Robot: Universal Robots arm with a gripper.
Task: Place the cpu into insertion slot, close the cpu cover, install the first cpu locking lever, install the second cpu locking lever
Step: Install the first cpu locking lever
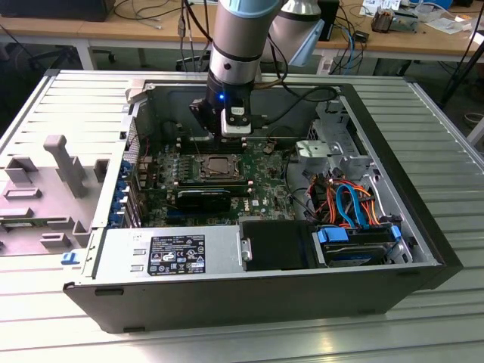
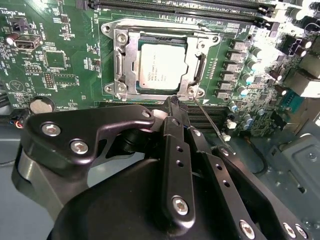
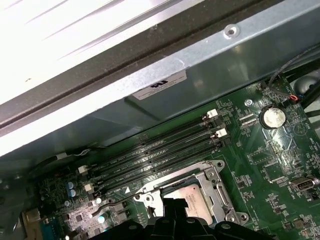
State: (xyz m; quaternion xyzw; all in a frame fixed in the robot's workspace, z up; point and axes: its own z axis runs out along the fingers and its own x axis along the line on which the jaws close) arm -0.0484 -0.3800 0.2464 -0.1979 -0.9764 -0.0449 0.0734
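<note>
- Second wrist view: cpu (image 2: 161,70) lies flat in the insertion slot (image 2: 150,25) with the cpu cover (image 2: 122,62) down on its edges — seated, I judge.
- Locking lever (image 2: 212,120) juts off the slot's corner, apparently unlatched.
- Gripper (image 2: 172,104) is pinched narrow, its tip just beside that corner — arm (image 1: 234,45) upright above.

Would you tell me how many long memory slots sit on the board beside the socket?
4 memory slots, parallel, in the first wrist view: one nearest the case wall, two in the middle, one beside the cpu. More sit on the socket's other side, out of that view.
</note>
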